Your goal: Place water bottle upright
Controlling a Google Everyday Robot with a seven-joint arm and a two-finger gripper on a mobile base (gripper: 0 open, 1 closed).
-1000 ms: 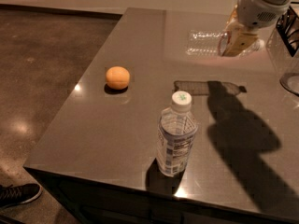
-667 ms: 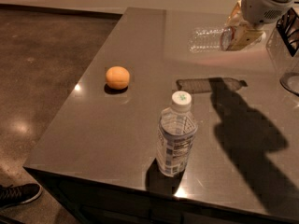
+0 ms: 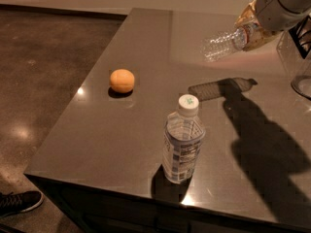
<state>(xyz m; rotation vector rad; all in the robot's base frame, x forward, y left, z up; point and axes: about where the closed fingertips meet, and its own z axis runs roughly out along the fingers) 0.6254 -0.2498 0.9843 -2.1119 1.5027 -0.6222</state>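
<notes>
The water bottle (image 3: 221,43), slim, clear and ribbed with a red-and-dark band near its neck, hangs nearly horizontal above the far right of the table, base pointing left. My gripper (image 3: 252,30) at the upper right is shut on its neck end; the cap is hidden behind the fingers. The bottle's shadow falls on the grey tabletop (image 3: 121,130) below it.
A wider bottle (image 3: 182,140) with a white-blue label and green-marked cap stands upright near the front edge. An orange (image 3: 122,80) lies at the left. A clear container (image 3: 297,57) stands at the right edge. A shoe (image 3: 19,202) shows on the floor at lower left.
My gripper has turned nearly in place with the water bottle, which still hangs clear above the tabletop; its shadow is still separate from it.
</notes>
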